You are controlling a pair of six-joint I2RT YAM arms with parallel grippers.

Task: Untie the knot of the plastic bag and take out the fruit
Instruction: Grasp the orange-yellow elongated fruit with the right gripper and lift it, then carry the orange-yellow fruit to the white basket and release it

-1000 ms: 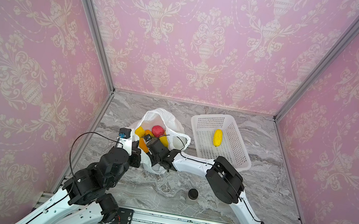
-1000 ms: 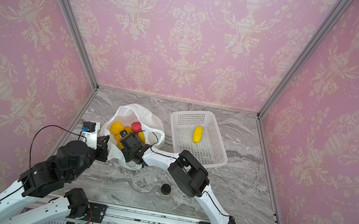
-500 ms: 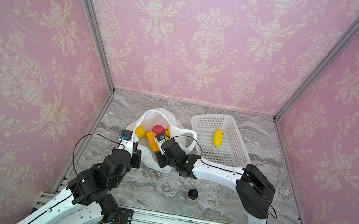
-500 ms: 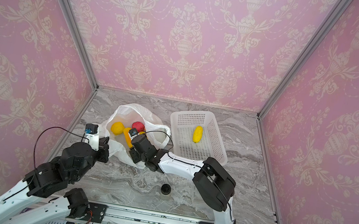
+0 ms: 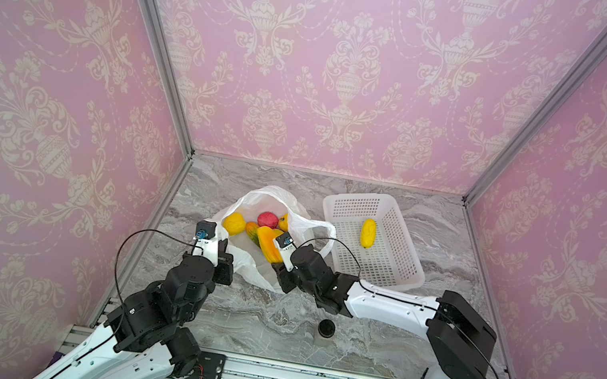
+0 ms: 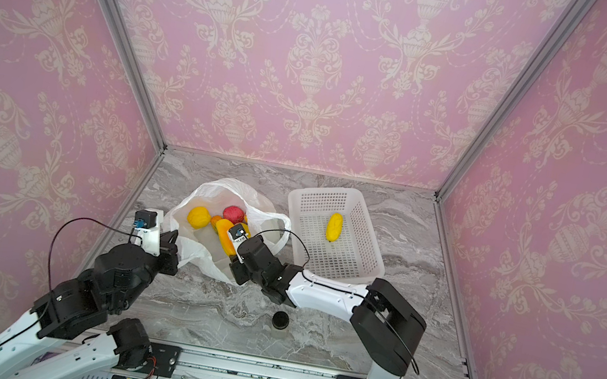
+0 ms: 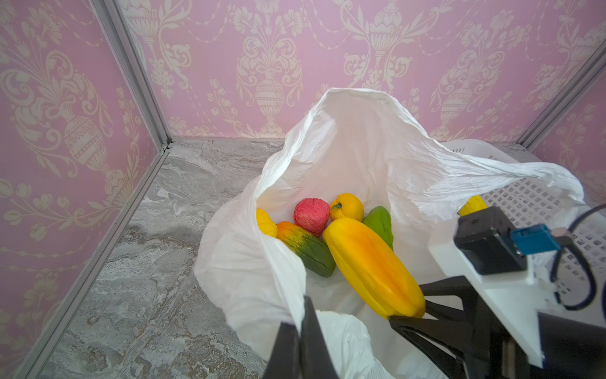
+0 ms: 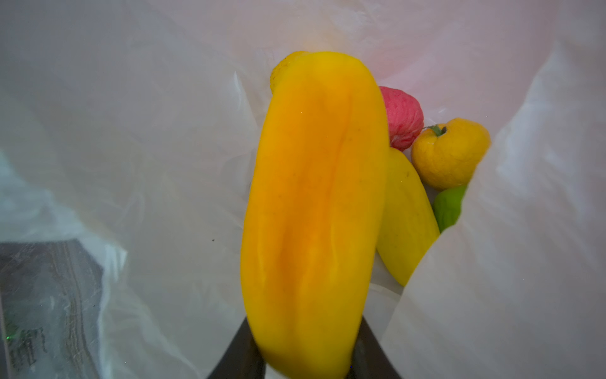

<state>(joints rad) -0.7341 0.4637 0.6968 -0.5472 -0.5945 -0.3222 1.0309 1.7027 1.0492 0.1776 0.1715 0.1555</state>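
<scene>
The white plastic bag [image 5: 271, 197] [image 6: 226, 189] lies with its mouth wide; the knot does not show. My left gripper [image 7: 303, 315] [image 5: 230, 257] is shut on the bag's near rim [image 7: 282, 262]. My right gripper [image 8: 305, 344] [image 5: 278, 264] is shut on a long yellow-orange fruit [image 8: 314, 197] [image 7: 370, 265] [image 5: 268, 245] at the bag's mouth. Inside lie a pink-red round fruit [image 7: 311, 215] [image 5: 267, 219], a green-and-orange one [image 7: 306, 249], a round yellow one [image 7: 347, 206], a green one [image 7: 380, 223] and a lumpy yellow one [image 5: 234, 222].
A white perforated basket [image 5: 359, 196] stands right of the bag with one yellow fruit [image 5: 368, 233] in it. A small dark-lidded jar [image 5: 326, 327] stands on the marble in front of my right arm. Pink walls close in on three sides.
My right gripper's jaws have narrowed onto the long yellow-orange fruit, and it has drawn back from deep in the bag toward the mouth. My left gripper has kept its hold on the rim.
</scene>
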